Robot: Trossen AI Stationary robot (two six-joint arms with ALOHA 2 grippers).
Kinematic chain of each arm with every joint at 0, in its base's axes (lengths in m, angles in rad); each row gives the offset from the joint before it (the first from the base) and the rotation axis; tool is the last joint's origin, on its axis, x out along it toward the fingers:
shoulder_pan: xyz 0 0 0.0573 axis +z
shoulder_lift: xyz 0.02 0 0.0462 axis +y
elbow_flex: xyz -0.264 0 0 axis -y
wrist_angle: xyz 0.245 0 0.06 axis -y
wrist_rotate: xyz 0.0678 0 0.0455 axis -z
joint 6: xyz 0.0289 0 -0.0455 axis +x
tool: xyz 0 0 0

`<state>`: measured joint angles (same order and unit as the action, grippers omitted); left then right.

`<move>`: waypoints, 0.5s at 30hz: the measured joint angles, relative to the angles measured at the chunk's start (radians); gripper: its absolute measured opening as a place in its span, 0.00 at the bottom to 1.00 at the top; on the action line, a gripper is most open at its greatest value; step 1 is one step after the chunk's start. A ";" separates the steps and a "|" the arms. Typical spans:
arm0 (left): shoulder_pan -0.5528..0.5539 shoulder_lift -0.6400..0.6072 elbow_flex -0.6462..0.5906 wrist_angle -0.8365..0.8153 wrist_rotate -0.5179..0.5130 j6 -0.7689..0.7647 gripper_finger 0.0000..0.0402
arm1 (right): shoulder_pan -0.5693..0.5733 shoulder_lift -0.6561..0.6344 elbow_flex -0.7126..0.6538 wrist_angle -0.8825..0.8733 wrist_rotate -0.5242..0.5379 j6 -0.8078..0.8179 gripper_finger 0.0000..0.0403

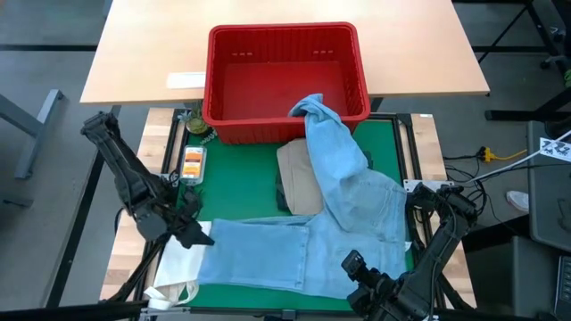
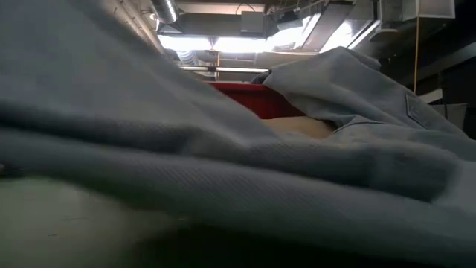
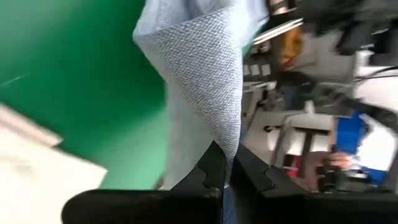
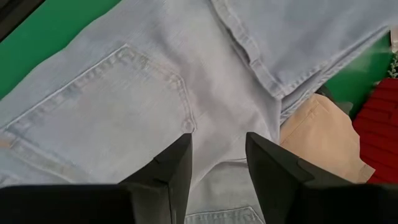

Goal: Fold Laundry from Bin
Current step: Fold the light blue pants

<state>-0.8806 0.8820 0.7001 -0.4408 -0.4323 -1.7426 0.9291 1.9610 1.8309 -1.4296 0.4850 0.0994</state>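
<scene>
The light blue denim jeans lie spread on the green mat. One leg runs up over the near rim of the red bin, and the other runs above the mat's near edge toward the left. A khaki-tan garment lies partly under the jeans. My left gripper is shut on the left leg's end. My right gripper is open at the near right of the mat, its fingers over the jeans' seat beside a back pocket. In the low view the jeans fill most of the picture. My left gripper pinches the end of the jeans' left leg between its two fingers, coming from the table's left side. One layer or several, I cannot tell. The rest of the leg slopes down toward the seat. My right gripper: I cannot tell whether its fingertips touch the denim.
A white cloth bag lies at the mat's near left corner under the left gripper. Small items sit along the mat's left edge. A tan table stands behind the bin. Bare mat shows left of the khaki garment.
</scene>
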 joint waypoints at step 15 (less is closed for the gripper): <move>0.108 0.130 0.102 0.148 -0.098 0.100 0.01 | 0.000 0.000 0.000 -0.001 0.000 -0.002 0.38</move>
<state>-0.7724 1.0119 0.8017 -0.2927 -0.5307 -1.6425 0.9291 1.9610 1.8309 -1.4310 0.4850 0.0971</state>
